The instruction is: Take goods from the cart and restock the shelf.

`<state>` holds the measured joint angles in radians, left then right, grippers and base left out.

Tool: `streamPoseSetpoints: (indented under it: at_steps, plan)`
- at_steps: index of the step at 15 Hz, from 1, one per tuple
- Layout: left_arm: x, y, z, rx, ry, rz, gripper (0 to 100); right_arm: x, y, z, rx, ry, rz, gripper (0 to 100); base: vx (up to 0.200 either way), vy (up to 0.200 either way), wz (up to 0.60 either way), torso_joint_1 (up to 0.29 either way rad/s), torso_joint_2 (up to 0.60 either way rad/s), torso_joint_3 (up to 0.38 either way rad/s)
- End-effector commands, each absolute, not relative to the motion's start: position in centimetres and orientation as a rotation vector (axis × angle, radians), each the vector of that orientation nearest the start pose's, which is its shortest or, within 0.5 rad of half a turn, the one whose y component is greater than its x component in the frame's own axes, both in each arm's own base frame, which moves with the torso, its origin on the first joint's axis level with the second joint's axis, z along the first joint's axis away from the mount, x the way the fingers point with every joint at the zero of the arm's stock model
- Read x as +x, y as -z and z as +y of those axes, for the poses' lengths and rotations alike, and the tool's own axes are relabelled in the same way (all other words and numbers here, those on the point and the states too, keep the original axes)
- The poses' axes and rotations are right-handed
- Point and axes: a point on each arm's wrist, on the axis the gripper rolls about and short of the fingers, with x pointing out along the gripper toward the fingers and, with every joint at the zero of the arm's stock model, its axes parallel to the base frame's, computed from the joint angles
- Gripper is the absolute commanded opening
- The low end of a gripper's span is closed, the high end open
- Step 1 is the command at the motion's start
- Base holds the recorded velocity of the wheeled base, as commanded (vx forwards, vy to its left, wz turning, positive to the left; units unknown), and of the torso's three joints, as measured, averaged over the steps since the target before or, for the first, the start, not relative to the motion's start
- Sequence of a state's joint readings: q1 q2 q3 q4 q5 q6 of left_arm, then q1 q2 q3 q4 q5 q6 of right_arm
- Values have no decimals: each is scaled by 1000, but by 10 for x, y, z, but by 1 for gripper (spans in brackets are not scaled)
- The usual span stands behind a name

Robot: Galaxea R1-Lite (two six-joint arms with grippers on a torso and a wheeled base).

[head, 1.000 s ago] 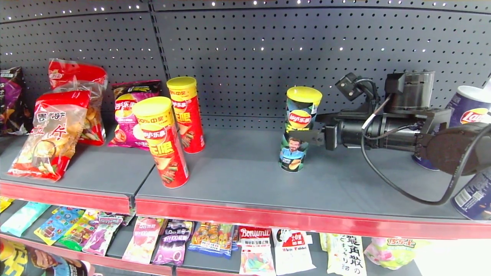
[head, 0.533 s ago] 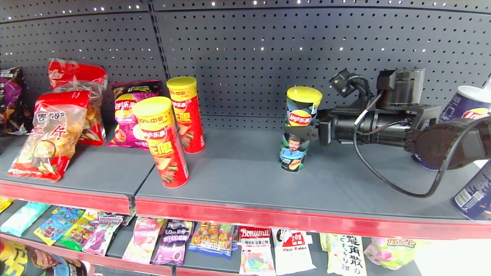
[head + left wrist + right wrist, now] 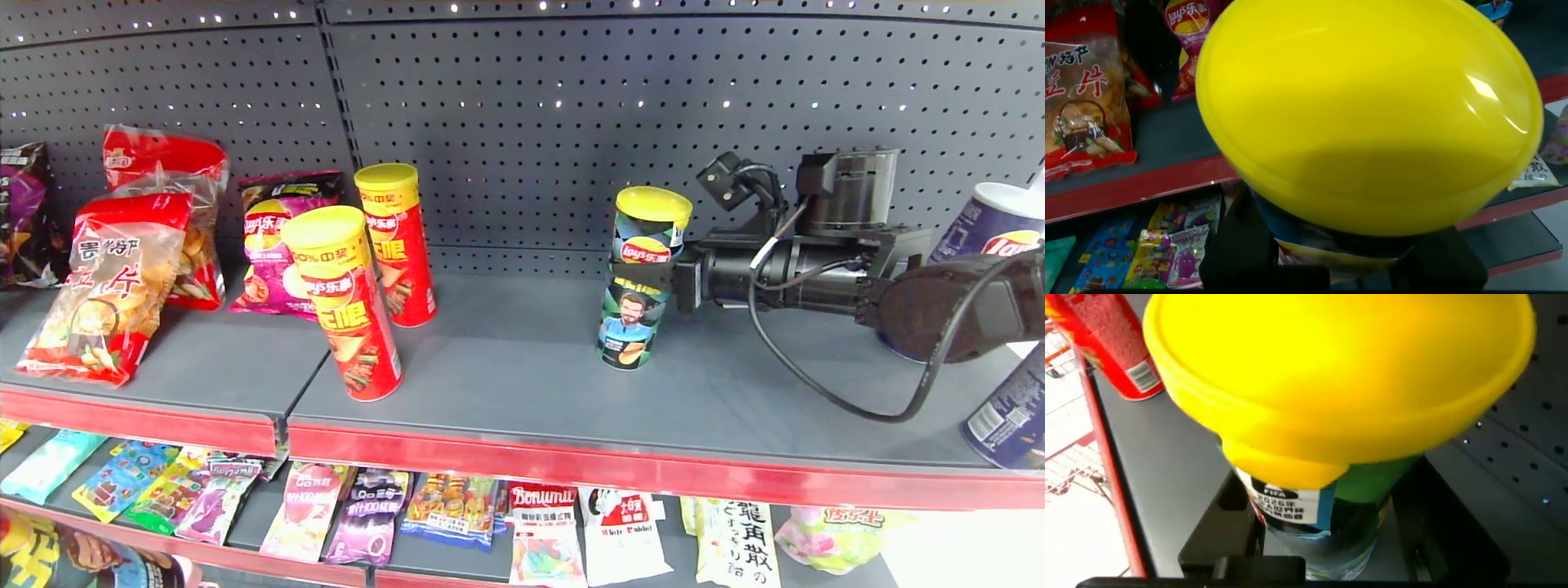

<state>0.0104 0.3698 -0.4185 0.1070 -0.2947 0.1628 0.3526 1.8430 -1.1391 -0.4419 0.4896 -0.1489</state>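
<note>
Item: short can on shelf, 3 o'clock of red tubes; right gripper jaws clamped mid-body. Left gripper jaws grip second can. Step: grasp. Next (judged): keep hold, pull can toward shelf's front edge.

Upper shelf: two tall red canisters, one short dark can, two blue canisters, two red snack bags, one magenta bag and one dark purple bag. Left wrist view: one further yellow-lidded can. Lower shelf: at least eleven small packets.
</note>
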Motion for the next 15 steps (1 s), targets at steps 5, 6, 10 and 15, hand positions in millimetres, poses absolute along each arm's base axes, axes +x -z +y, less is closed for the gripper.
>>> streamPoseSetpoints:
  at_steps: [5, 6, 10, 15]
  plan:
    - [-7, -187, -7, 153, 289, 34, 0, 282, -224, 123, -131, -875, 181, 0, 0, 0, 0, 0, 0, 0]
    - [-7, -187, -7, 153, 291, 34, 0, 277, -224, 121, -137, -877, 178, 0, 0, 0, 0, 0, 0, 0]
    - [-7, -186, -7, 152, 296, 39, 0, 254, -212, 121, -136, -976, 214, 0, 0, 0, 0, 0, 0, 0]
    - [-7, -185, -7, 152, 296, 39, 0, 250, -214, 122, -128, -1029, 205, 0, 0, 0, 0, 0, 0, 0]
